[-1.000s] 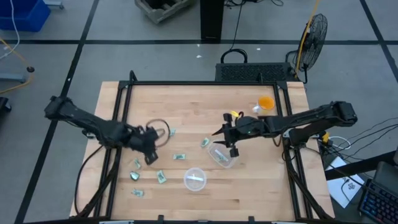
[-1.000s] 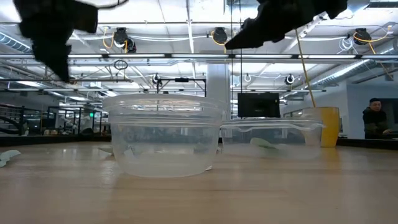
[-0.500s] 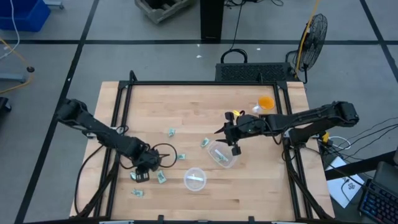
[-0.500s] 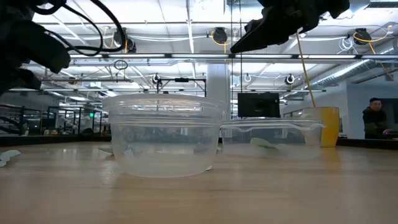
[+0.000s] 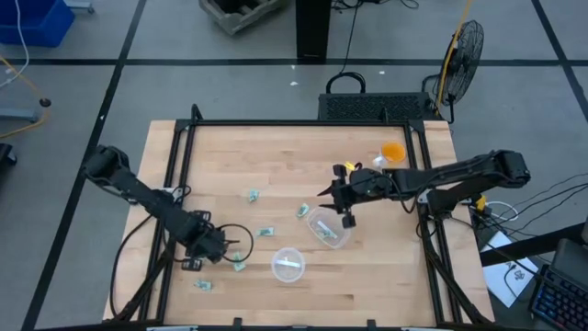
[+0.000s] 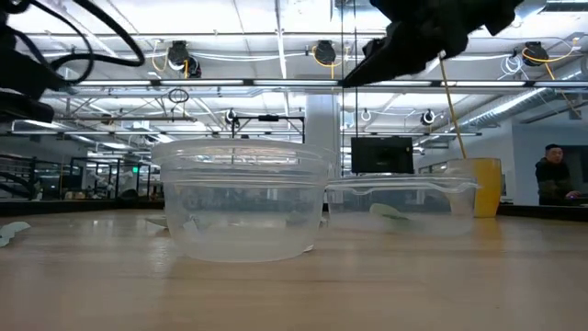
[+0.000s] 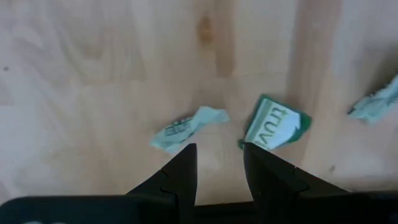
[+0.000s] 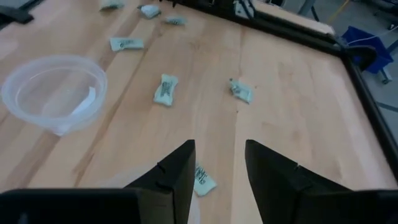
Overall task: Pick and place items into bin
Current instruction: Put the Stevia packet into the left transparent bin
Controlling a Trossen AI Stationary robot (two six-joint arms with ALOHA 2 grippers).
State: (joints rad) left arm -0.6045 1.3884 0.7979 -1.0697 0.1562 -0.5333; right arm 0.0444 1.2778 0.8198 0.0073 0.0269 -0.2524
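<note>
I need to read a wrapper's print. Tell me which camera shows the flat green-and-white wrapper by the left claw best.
Left wrist view: the wrapper is right of centre, lettering visible, beyond the open left claw. High view shows specks there; the others don't clearly show it.

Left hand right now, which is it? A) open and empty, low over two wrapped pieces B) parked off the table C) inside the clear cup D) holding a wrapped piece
A: in the left wrist view the left hand is open and empty, two wrapped pieces on the table just ahead.

Two dark jointed arms, looped black cables, tapered dark fingers (image 7: 180,177).
</note>
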